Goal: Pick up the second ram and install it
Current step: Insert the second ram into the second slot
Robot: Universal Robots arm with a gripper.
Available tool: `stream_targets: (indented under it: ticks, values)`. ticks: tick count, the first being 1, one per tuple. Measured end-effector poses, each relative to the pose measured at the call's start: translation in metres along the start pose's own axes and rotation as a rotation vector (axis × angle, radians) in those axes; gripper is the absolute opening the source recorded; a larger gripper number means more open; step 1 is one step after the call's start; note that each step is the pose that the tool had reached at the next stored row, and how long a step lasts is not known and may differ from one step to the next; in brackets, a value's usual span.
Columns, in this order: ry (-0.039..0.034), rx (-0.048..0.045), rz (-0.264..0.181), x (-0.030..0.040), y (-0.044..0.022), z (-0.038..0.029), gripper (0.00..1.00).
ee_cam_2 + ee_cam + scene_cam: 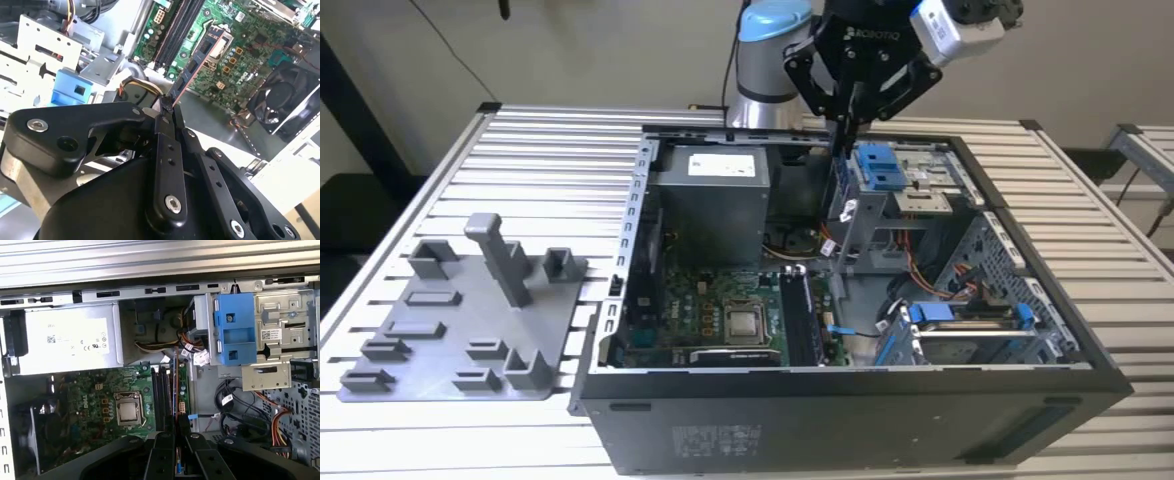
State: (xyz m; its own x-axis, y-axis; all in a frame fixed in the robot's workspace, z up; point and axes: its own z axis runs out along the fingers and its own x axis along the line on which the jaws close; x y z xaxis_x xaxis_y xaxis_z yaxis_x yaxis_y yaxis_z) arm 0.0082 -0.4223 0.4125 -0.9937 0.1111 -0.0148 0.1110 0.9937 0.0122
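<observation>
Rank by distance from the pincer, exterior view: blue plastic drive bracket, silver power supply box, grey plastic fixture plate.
1. Blue plastic drive bracket, right by the pincer, which grips the second ram.
2. Silver power supply box, inside the case.
3. Grey plastic fixture plate, outside the case, at the exterior view's left.

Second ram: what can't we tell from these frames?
- First wrist view: second ram is edge-on; which of the black slots it lines up with is unclear.
- Second wrist view: the gripper hides its held end.
- Exterior view: its lower end is lost against the drive cage.
</observation>
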Motion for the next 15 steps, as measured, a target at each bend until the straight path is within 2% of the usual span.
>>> stream_targets:
  ticks: [3,9,15]
  values:
    - [0.0,0.0,0.0,0.0,0.0,0.0001,0.14]
    - [-0.0003,0.0079,-0.017,-0.001,0.0001,0.0032,0.14]
    - [-0.0005,0.0113,-0.025,-0.0011,-0.0011,0.0072,0.14]
